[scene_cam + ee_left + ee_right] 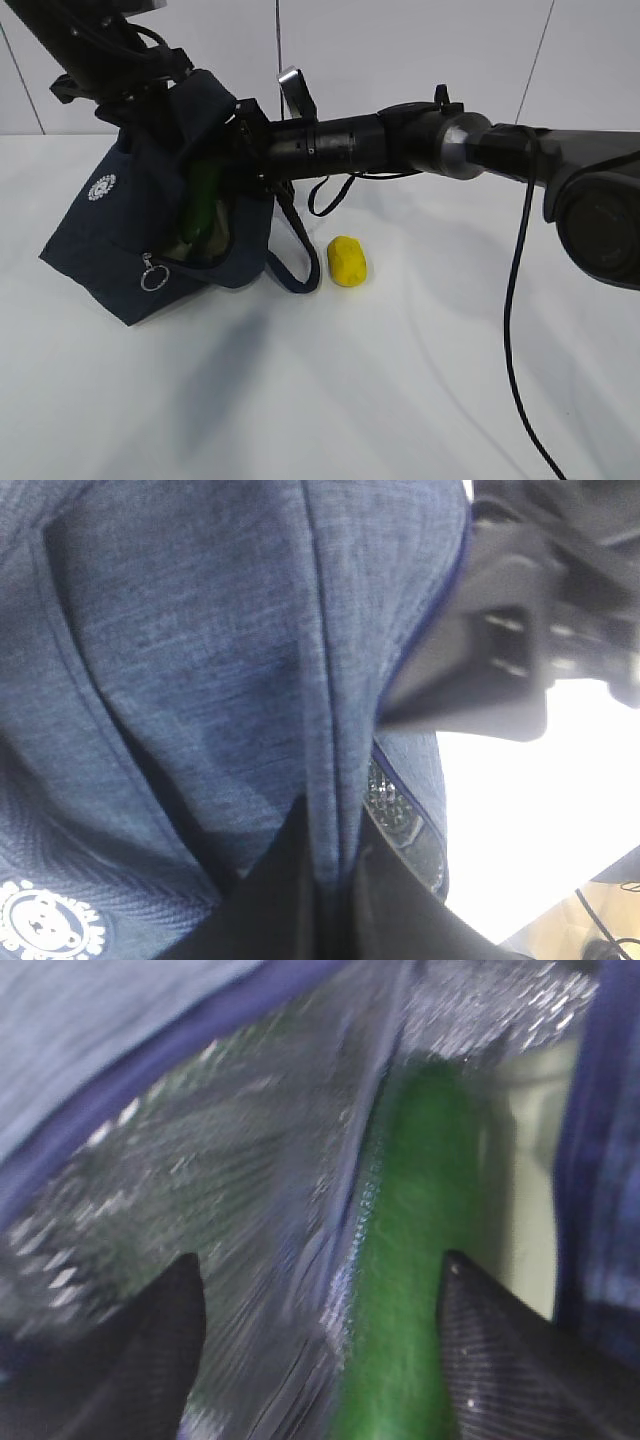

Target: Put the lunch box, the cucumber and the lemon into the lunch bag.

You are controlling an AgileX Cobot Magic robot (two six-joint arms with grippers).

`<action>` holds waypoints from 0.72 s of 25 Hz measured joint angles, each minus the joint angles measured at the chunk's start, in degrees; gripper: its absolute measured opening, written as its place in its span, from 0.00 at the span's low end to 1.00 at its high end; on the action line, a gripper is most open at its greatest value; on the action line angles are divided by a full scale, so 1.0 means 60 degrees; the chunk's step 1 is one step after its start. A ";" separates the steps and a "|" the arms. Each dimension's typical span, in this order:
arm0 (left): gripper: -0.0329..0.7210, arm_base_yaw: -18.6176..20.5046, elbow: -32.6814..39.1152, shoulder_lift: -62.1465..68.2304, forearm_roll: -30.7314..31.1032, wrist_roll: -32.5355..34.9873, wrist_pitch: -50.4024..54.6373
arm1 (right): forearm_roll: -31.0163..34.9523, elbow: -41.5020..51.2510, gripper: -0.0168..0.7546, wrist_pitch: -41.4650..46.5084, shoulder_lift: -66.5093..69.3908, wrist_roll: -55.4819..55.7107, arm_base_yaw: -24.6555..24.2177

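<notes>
Lunch bag (120,230) of dark navy woven fabric stands tilted on the white table (400,380), its mouth turned toward the right and held up at the top by the left arm, which comes down from the upper left corner of the exterior view. The left gripper (330,880) has its jaws together, pinching a fold of the bag's cloth, as the left wrist view shows at close range beside a white round bear logo (40,925). The right arm stretches level across the scene from the right, its black cylindrical wrist ending at the bag's opening. The right gripper (320,1350) sits inside the mouth with its two dark fingers (510,1360) standing well apart; the cucumber (415,1260), smooth and dark green, lies between them against the silvery, crinkled lining (200,1160), and the blurred frame does not show whether either finger touches it. A silver ring pull (153,276) hangs from the zipper on the bag's front. The lemon (349,261), bright yellow and lumpy, rests on the table just right of a drooping loop handle (295,265).
</notes>
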 joint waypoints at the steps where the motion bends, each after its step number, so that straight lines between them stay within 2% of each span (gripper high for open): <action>1: 0.05 0.0000 0.0000 0.0000 0.0000 0.0000 0.0000 | 0.0066 0.0000 0.65 0.0019 0.0000 -0.0015 0.0000; 6: 0.05 0.0000 0.0000 0.0000 0.0000 0.0000 0.0000 | 0.0235 0.0000 0.72 0.0364 0.0000 -0.0044 -0.0021; 12: 0.05 0.0000 0.0000 0.0000 0.0000 0.0000 0.0000 | 0.0213 0.0000 0.71 0.1302 0.0000 0.0086 -0.0495; 15: 0.05 0.0000 0.0000 0.0000 0.0000 0.0000 0.0000 | -0.0147 0.0000 0.69 0.1338 -0.0151 0.0212 -0.0875; 18: 0.05 0.0000 0.0000 0.0000 -0.0005 0.0000 0.0000 | -0.1007 0.0023 0.69 0.1338 -0.0656 0.0428 -0.1233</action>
